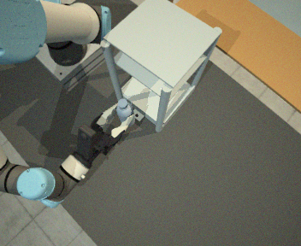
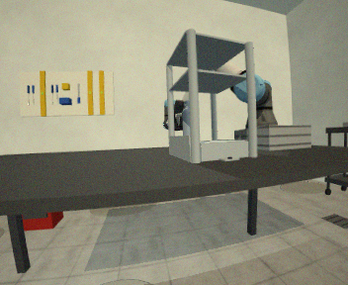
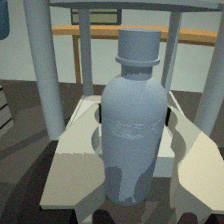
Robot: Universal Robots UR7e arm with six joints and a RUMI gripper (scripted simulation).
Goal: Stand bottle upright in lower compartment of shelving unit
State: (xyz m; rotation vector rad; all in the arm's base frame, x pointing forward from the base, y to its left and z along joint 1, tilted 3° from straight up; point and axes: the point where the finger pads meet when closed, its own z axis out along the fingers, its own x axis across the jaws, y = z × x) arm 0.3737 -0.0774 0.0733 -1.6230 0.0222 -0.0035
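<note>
Bottle (image 1: 123,110): pale blue, upright, cap up, pinched at mid-body by pincer (image 3: 134,131). Held just outside open front of shelving unit (image 1: 162,107), beside its front-left post, above dark surface (image 1: 209,171). Lower compartment floor visible beyond bottle.

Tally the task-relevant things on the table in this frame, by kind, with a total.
Bottles: 1, pale blue bottle, upright with cap up, held in the shut pincer.
Shelving units: 1, shelving unit with corner posts.
Robot arms: 1, with one pincer.
Total: 3.
</note>
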